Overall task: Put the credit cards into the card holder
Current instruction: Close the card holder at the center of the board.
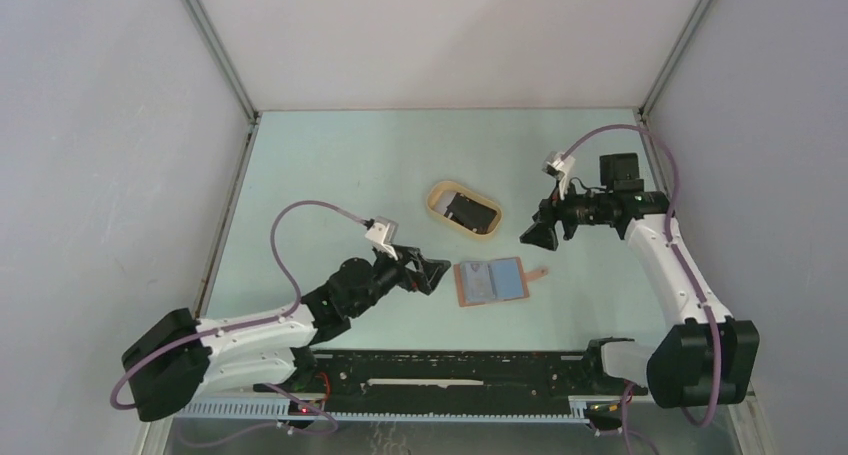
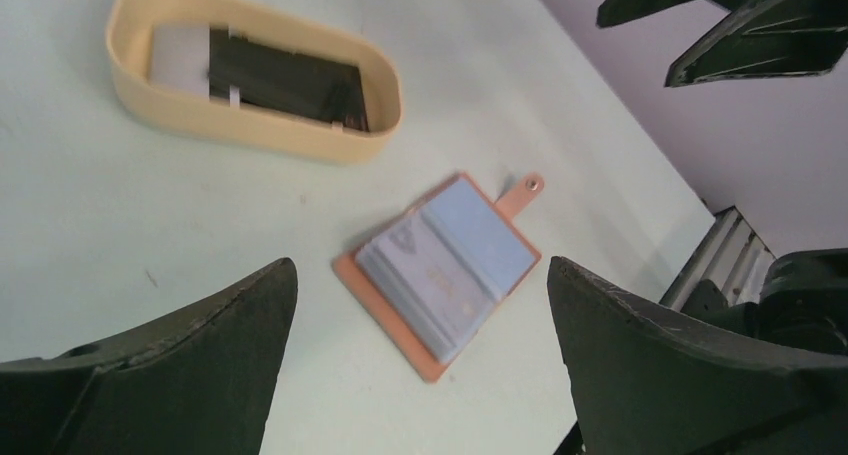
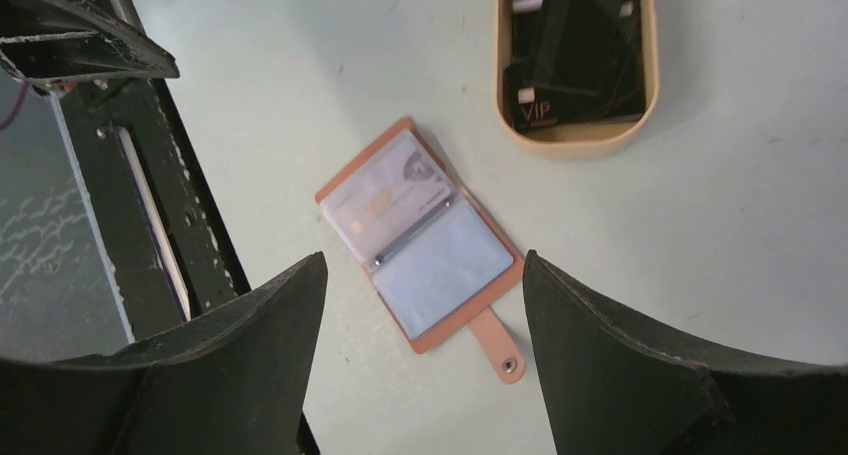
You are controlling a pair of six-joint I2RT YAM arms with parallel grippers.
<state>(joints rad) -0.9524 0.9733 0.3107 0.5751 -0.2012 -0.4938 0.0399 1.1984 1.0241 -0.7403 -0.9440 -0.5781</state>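
Card holder (image 3: 420, 233): reddish-brown leather, lying open and flat on the pale table (image 1: 350, 175), between the 2 grippers. Its clear blue-tinted pockets meet at a metal spine. The pocket away from the snap tab (image 3: 497, 347) shows a whitish card lettered "VIP". Remaining credit cards (image 3: 575, 60): thin, mostly black rectangles stacked loosely, 1 corner reading "VIP", with a whitish card at 1 end. They lie in the oval beige tray (image 1: 437, 190), which stands just beyond the holder and apart from it.

Left gripper (image 1: 432, 275): arm stretched low from the near-left base, pincer released, its black wedge fingers spread wide and empty just left of the holder. Right gripper (image 1: 538, 237): arm raised from the near-right base and bent at the elbow, angled down and leftward beside the tray, likewise spread and empty.
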